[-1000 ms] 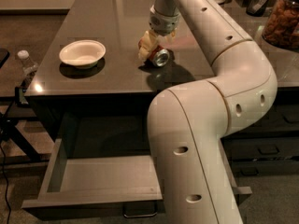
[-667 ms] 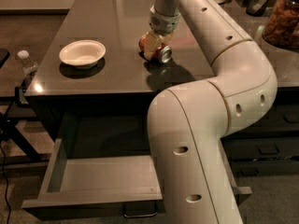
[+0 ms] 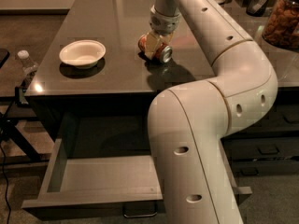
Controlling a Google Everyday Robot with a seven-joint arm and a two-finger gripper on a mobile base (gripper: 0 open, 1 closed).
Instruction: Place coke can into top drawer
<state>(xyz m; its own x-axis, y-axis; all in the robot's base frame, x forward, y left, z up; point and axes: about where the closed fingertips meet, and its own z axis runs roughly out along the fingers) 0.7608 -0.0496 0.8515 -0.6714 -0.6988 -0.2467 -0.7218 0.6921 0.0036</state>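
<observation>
Grasp step: the gripper clamps the coke can, which lies sideways on the tabletop right of the white bowl. Next, probably: lift it clear and lower it into the open top drawer below the bowl.

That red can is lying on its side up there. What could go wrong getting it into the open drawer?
1. The coke can lies on its side at the gripper on the tabletop; being round, it could roll or slip away.
2. The top drawer is open below, but the robot's arm covers its right part, so lowering the can in may be awkward.
</observation>
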